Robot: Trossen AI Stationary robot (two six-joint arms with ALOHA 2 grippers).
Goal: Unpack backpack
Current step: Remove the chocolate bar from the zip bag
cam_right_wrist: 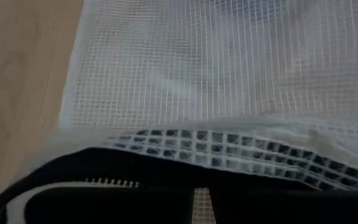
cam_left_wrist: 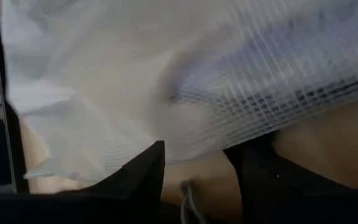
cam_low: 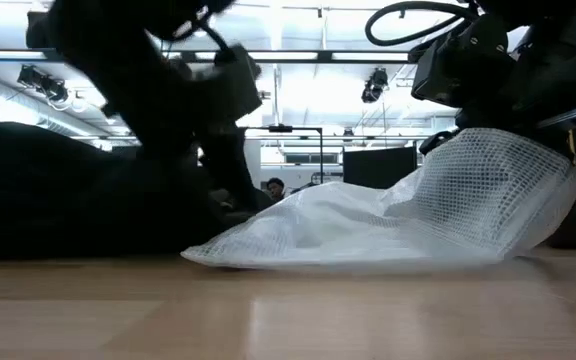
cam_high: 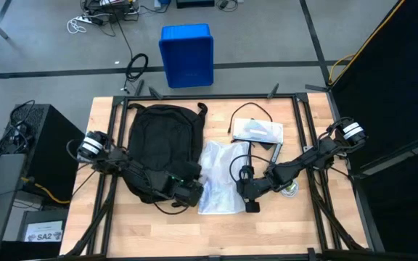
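Here the left hand (cam_high: pixel 192 190) gapes beside a crinkled white mesh pouch (cam_high: pixel 222 176); right hand (cam_high: pixel 251 197) pinches its edge.

The large black fabric backpack (cam_high: pixel 162 141) is blocking my left half of the wooden counter (cam_high: pixel 281 232). A crumpled white mesh plastic bag (cam_high: pixel 223 177) is filling the middle, touching it. A flat white pouch (cam_high: pixel 258 130) is lying behind. Bare counter is staying passable along the front edge.
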